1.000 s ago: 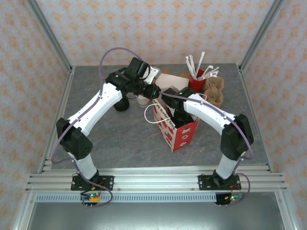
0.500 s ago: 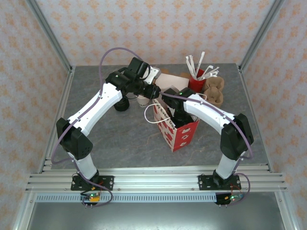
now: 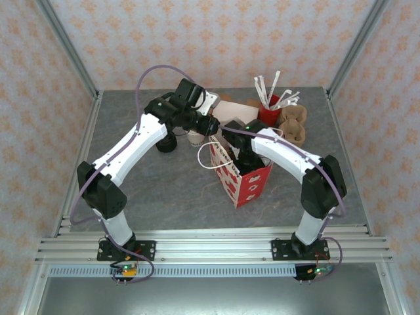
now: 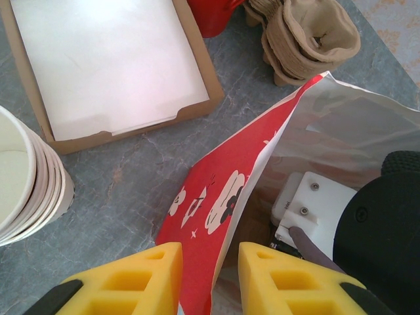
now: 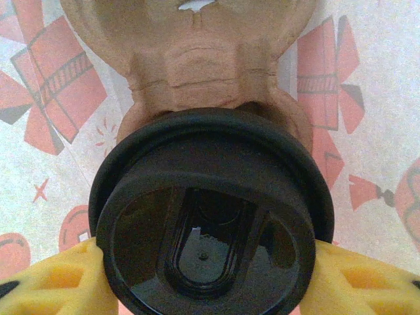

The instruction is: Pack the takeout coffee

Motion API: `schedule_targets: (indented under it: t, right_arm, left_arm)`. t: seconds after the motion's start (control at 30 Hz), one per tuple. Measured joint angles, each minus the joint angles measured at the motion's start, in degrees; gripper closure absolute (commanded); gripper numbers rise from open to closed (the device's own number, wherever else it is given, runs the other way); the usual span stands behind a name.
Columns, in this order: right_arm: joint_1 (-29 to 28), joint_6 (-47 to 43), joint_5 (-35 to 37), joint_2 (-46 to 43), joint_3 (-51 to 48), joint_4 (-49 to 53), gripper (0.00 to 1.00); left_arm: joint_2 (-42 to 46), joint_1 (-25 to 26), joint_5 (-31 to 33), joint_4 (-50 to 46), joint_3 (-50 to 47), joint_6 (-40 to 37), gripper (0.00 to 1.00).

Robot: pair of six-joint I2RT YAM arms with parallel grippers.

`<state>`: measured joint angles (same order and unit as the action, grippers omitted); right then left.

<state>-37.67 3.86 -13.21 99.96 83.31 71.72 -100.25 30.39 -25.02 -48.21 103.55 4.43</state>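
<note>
— While the right gripper [image 5: 207, 262] is down inside the gift bag [image 3: 248, 185], what sits between its fingers?

— The takeout coffee [image 5: 210, 197], with its black lid facing the wrist. A yellow finger lies hard against each side of the lid. The jaws stand partway open and the cup fills the gap. Whether they press on it I cannot tell (the lid's rim hides the contact).

— Any room around it?

— Little. Just past the fingertips is a brown moulded-pulp piece [image 5: 210, 65], right at the lid's far edge. Printed bag paper closes in on both sides.

— And the left gripper [image 4: 209, 252]?

— Nearly closed at the bag's rim. The red wall runs up between its two fingers but is not pinched.

— Space outside the bag?

— Left of that hand there is bare table [image 4: 131, 164], then a stack of cream cups [image 4: 26, 177]. Ahead is a cardboard tray [image 4: 200, 79] lined with white. Ahead and to the right, pulp carriers [image 4: 308, 39] sit just beside the bag's top edge.
</note>
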Motion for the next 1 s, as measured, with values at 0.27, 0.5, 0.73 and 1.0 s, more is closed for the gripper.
schedule_targets:
  t: [0.27,0.5,0.73,1.0]
  right_arm:
    - [0.00,-0.07,0.04,0.07,0.13,-0.04,0.18]
    - [-0.28,-0.04,-0.11,0.07,0.72,-0.22,0.12]
    - [-0.74,0.17,-0.11,0.04,1.88,-0.24,0.07]
    - [-0.87,0.17,0.15,-1.62,3.23,-0.20,0.07]
  left_arm:
    - [0.00,0.00,0.00,-0.02,0.00,0.00,0.71]
    - [0.00,0.00,0.00,0.00,0.00,0.02,0.71]
    - [0.00,0.00,0.00,0.00,0.00,0.02,0.71]
    - [0.00,0.00,0.00,0.00,0.00,0.00,0.74]
